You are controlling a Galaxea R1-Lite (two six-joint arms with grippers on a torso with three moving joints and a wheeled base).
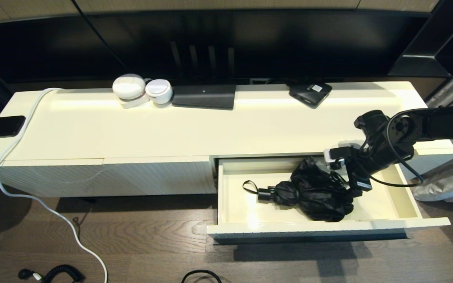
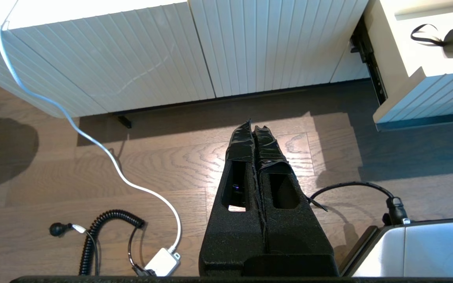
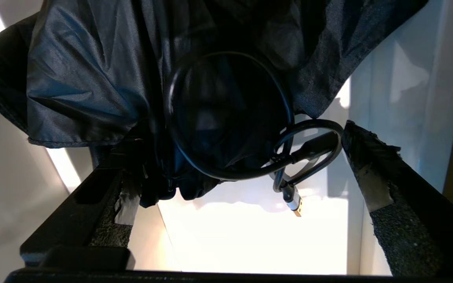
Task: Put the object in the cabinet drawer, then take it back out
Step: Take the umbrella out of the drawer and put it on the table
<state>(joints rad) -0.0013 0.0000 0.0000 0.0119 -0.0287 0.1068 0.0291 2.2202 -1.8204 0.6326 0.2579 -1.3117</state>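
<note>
The cabinet drawer [image 1: 328, 228] stands pulled out at the right of the low white cabinet, its cream floor [image 3: 250, 236] showing. A folded black umbrella [image 1: 313, 192] lies inside it, handle and wrist strap [image 1: 264, 193] pointing left. My right gripper [image 1: 352, 188] reaches down into the drawer at the umbrella's right end and is open. The umbrella's fabric [image 3: 92, 78] bunches against one finger [image 3: 126, 192]. A coiled black cable with a metal plug [image 3: 295, 204] lies between the fingers. My left gripper [image 2: 254, 127] hangs shut and empty over the wooden floor.
On the cabinet top [image 1: 210, 125] sit two white round devices [image 1: 129, 86], a dark flat box [image 1: 204, 96], a black gadget [image 1: 310, 93] and a phone [image 1: 0, 126]. A white cord [image 1: 14, 145] trails to the floor, where a coiled black cable [image 2: 96, 232] lies.
</note>
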